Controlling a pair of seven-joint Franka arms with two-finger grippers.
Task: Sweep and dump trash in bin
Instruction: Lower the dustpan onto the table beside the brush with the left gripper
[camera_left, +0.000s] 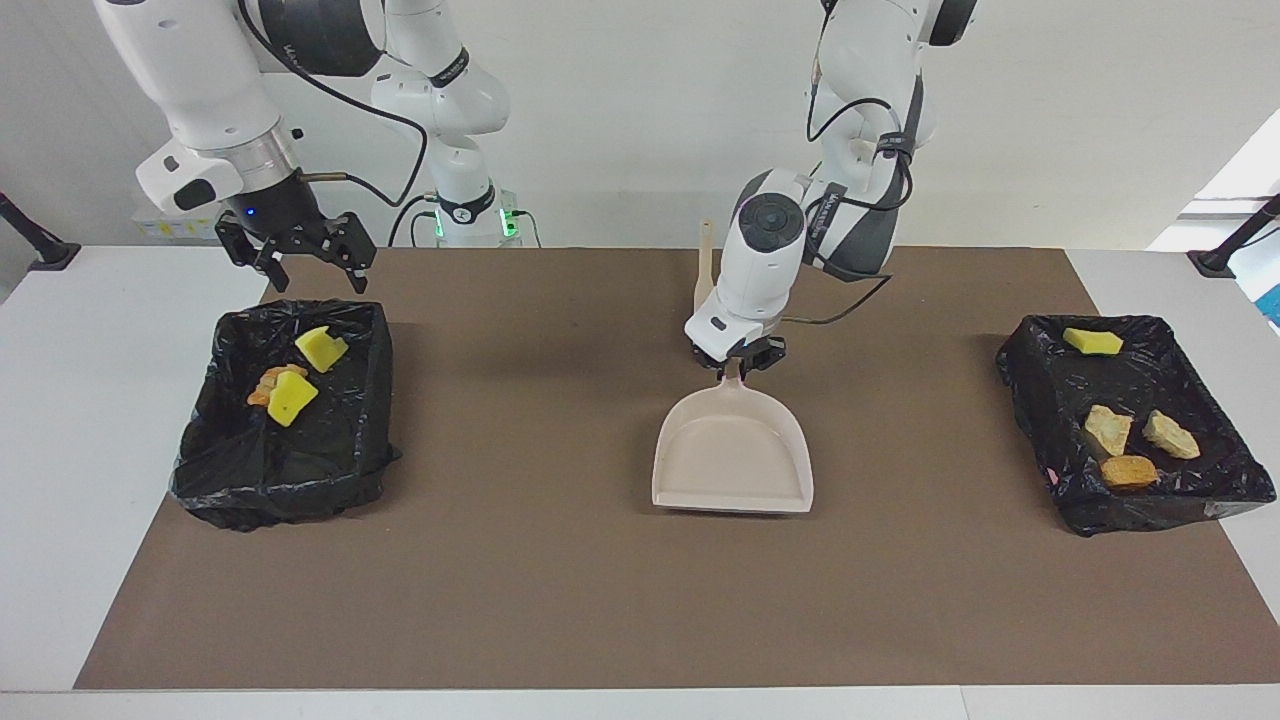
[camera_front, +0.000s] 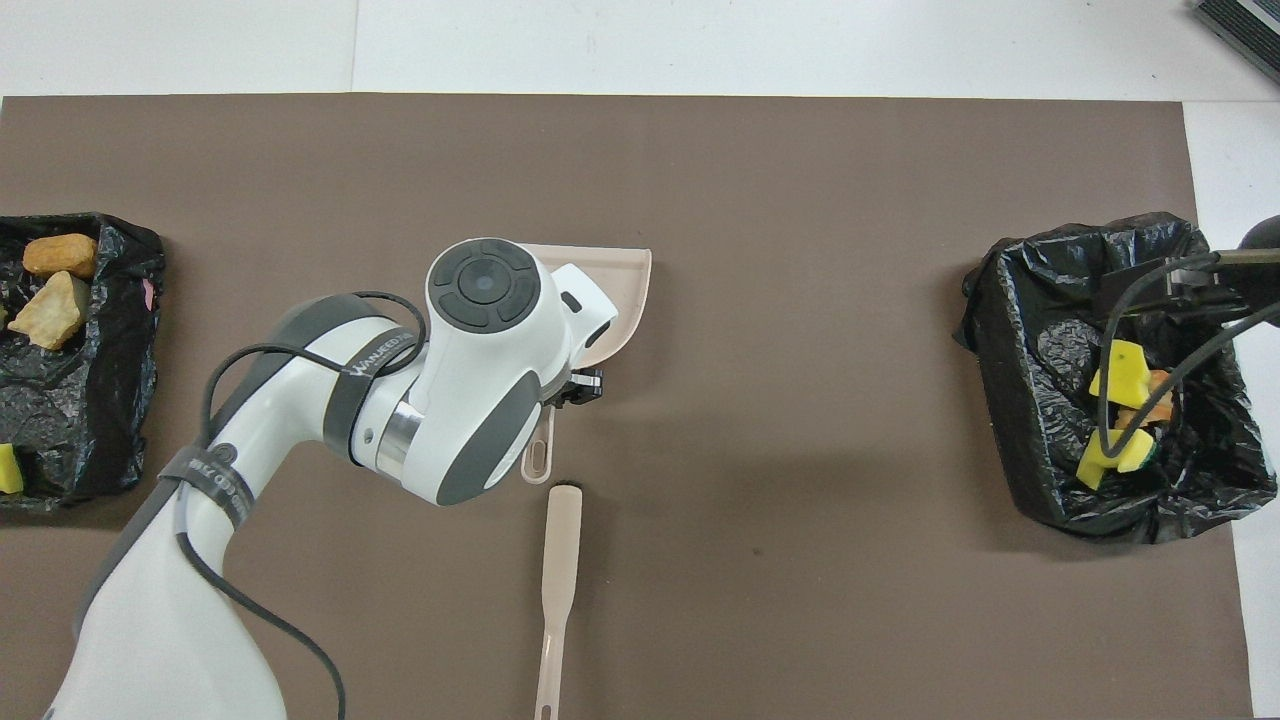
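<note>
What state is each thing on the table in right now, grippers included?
Left gripper: shut on the dustpan's handle, over mid-table.
Dustpan: empty, held by its handle, mouth facing away from the robots.
Brush: lying flat on the mat, untouched.
Right gripper: open, empty, waiting above its bin's edge.
Bin at the right arm's end: black-lined, holds yellow and orange trash.
Bin at the left arm's end: black-lined, holds four trash pieces.

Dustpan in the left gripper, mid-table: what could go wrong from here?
1. The left gripper pinches only the thin handle of the dustpan; the pan could twist or slip.
2. The brush lies just robot-side of the handle tip; lowering carelessly might knock it.
3. The right gripper, open, waits over its bin's rim; low moves could snag the liner.
</note>
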